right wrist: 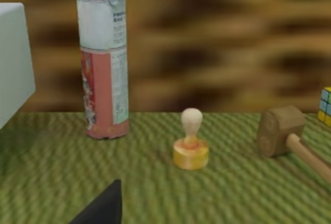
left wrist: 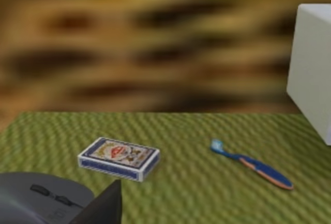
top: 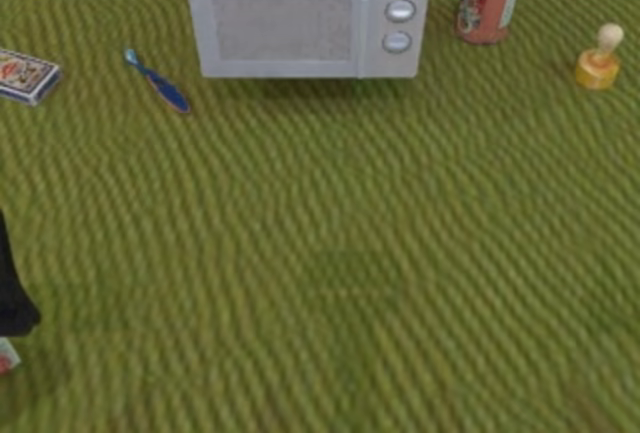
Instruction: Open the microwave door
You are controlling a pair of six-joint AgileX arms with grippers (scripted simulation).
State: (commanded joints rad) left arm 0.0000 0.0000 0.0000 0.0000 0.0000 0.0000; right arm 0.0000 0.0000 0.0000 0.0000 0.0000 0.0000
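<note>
I had both arms parked low at the near side of the counter (top: 320, 283), well short of the microwave (top: 308, 13), which stood at the far edge with its face toward me. The microwave door (top: 283, 27) lay flush and shut, its mesh window covering most of the front, the two silver knobs (top: 399, 25) on the panel beside it. Of my left pincer (top: 12, 303) only a dark part showed at the top view's left edge; whether its fingers were apart or together I could not tell, and it gripped nothing I could see. The right pincer was outside the top view, with only a dark tip in its wrist camera.

Ahead of the left pincer lay a card box (left wrist: 118, 158) and a blue toothbrush (left wrist: 252, 164), both clear of the door. Ahead of the right stood a crisp tube (right wrist: 103, 63), a wooden stamp (right wrist: 191, 140) and a mallet (right wrist: 289, 136). I judged the opening not yet begun.
</note>
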